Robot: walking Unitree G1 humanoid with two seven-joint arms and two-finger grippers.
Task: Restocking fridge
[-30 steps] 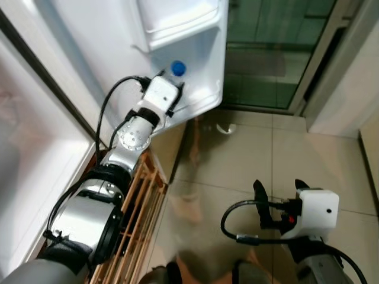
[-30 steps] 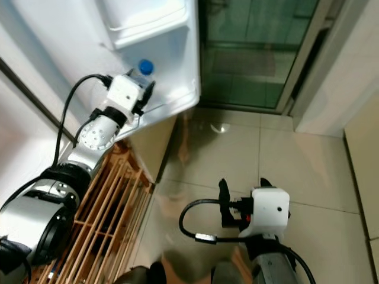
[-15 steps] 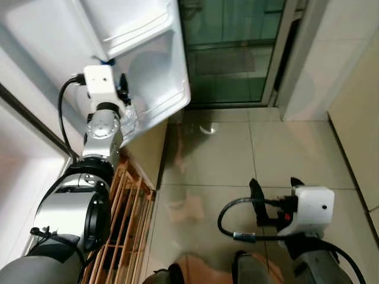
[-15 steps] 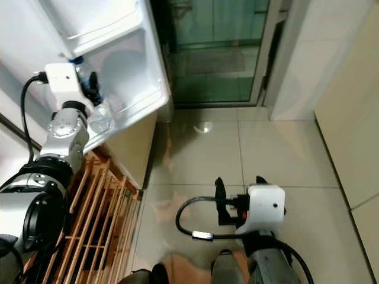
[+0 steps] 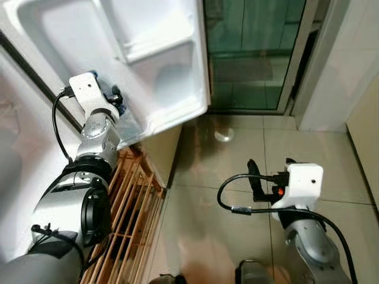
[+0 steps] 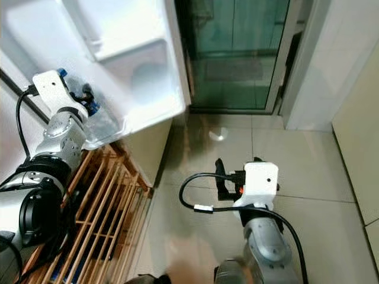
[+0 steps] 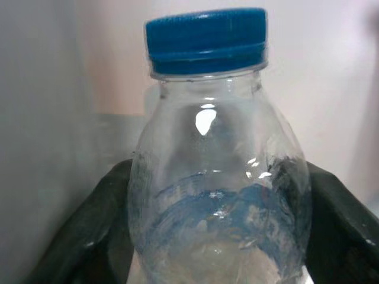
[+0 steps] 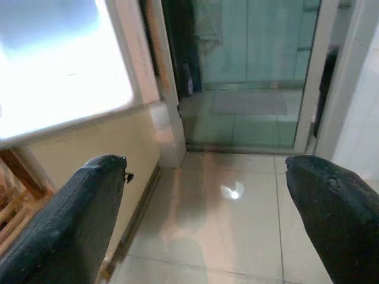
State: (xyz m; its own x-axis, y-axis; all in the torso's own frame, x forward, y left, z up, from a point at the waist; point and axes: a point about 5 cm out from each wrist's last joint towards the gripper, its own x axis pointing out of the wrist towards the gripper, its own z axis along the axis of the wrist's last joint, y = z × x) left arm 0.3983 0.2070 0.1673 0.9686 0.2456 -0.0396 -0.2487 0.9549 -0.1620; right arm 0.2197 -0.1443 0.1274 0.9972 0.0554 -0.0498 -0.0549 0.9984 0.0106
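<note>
Left wrist view: left end effector (image 7: pixel 216 236) grasps an upright bottle (image 7: pixel 216 195) at the fridge door (image 5: pixel 160 65) shelf. Right end effector (image 8: pixel 207 207) hangs released.

I see an evenly lit room with daylight tones, brightest on the white fridge door (image 5: pixel 160 65), whose inner panel blows out to near pure white in the right wrist view. A small round glare spot sits on the glossy floor tiles (image 5: pixel 224 136), which mirror soft reflections. The head views bend at the edges and look slightly soft. In the left wrist view the clear bottle (image 7: pixel 216 195) is sharp, with a bright highlight below its blue cap (image 7: pixel 206 41); the background behind is blurred.
</note>
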